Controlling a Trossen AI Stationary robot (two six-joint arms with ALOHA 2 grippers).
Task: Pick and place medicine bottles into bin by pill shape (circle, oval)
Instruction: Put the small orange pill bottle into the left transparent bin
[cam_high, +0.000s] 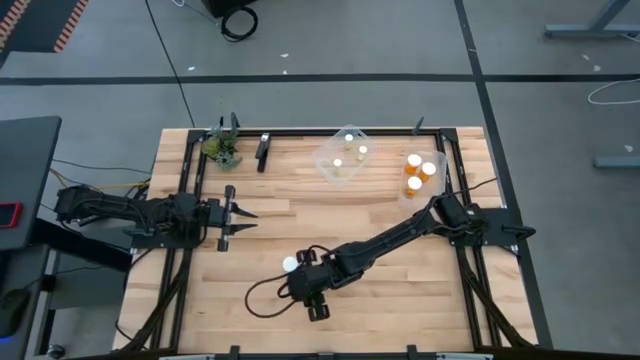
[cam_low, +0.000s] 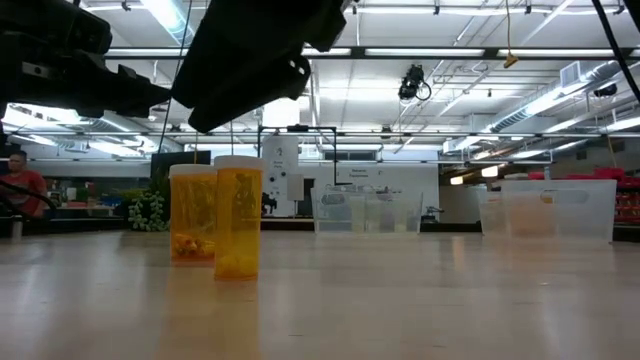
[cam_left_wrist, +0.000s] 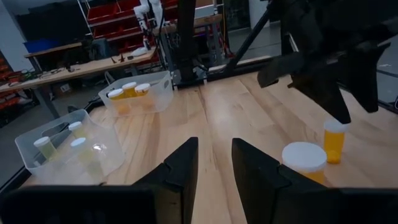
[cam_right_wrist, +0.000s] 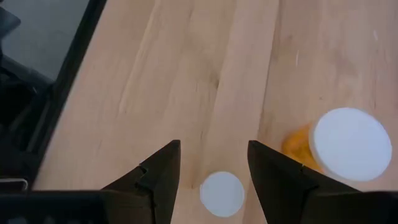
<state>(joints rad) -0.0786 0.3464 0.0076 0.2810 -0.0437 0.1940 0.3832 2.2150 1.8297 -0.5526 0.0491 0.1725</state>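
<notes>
Two amber medicine bottles with white caps stand upright on the wooden table at front centre (cam_low: 192, 215) (cam_low: 238, 220). My right gripper (cam_high: 300, 285) hovers open above them, pointing down. One bottle's cap (cam_right_wrist: 222, 193) shows between its fingers, far below, and the other bottle (cam_right_wrist: 348, 144) stands beside it. In the high view only one cap (cam_high: 290, 264) shows. My left gripper (cam_high: 240, 222) waits open and empty at the table's left, its own view (cam_left_wrist: 214, 168) looking toward both bottles.
A clear bin (cam_high: 342, 155) with white-capped bottles stands at the far centre. A second clear bin (cam_high: 422, 172) with orange bottles stands at the far right. A small green plant (cam_high: 222, 148) stands at the far left. A cable (cam_high: 262, 295) lies by my right gripper.
</notes>
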